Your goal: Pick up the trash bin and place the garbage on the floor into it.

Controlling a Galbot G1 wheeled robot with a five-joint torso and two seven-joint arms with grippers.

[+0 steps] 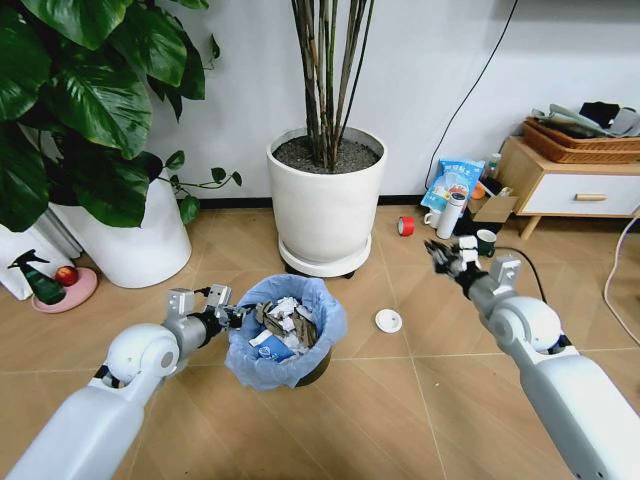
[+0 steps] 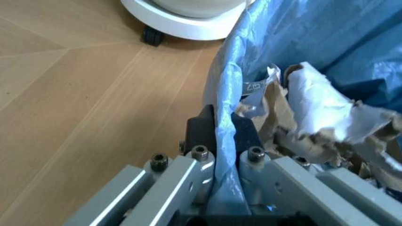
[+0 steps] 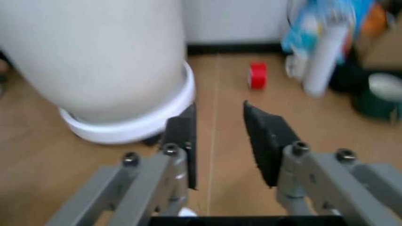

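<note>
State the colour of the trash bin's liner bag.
Light blue liner bag, clearest in the head view.

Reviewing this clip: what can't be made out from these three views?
- Head view: the trash bin's dark body is mostly covered by its blue bag; the left gripper blocks the rim there.
- Head view: the white disc on the floor is too small to identify.
- Right wrist view: items past the open right gripper are blurred; the large white pot is cut off.
</note>
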